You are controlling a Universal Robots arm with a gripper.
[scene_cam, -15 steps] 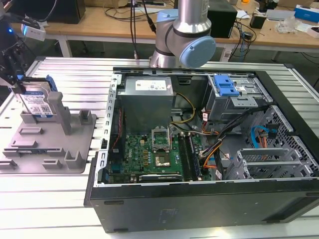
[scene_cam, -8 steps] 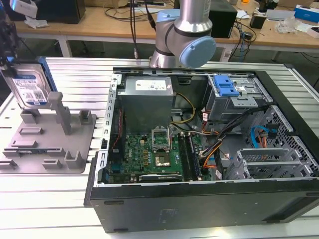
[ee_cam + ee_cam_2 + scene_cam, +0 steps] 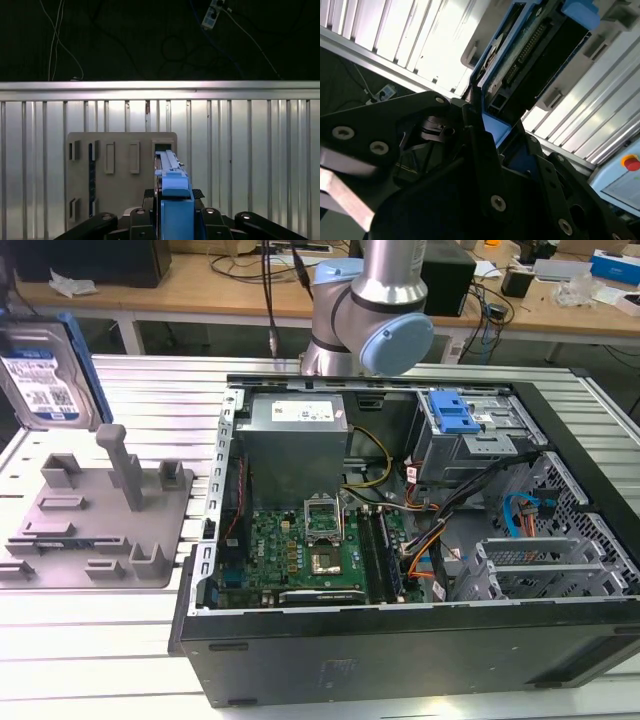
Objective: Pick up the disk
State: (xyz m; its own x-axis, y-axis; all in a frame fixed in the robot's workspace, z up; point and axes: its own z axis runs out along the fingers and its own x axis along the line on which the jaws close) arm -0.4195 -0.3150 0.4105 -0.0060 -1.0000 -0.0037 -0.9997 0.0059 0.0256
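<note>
The disk (image 3: 45,370), rigid, dense and shock-sensitive, is being held on edge above the holder (image 3: 95,525), clamped across its blue rails by the closed hand (image 3: 172,217).

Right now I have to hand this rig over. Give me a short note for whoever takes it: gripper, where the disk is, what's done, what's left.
Gripper: shut on the disk, clamping it edge-on by its blue side rails, as both wrist views show.
Disk: lifted, upright at the exterior view's far left, above the grey holder plate and apart from it.
Holder plate: on the ribbed aluminium table, beside the open computer case.
Done: disk gripped and off the plate, so the pick-up looks complete.
Left: nothing visible; just confirm the grip is firm.
</note>
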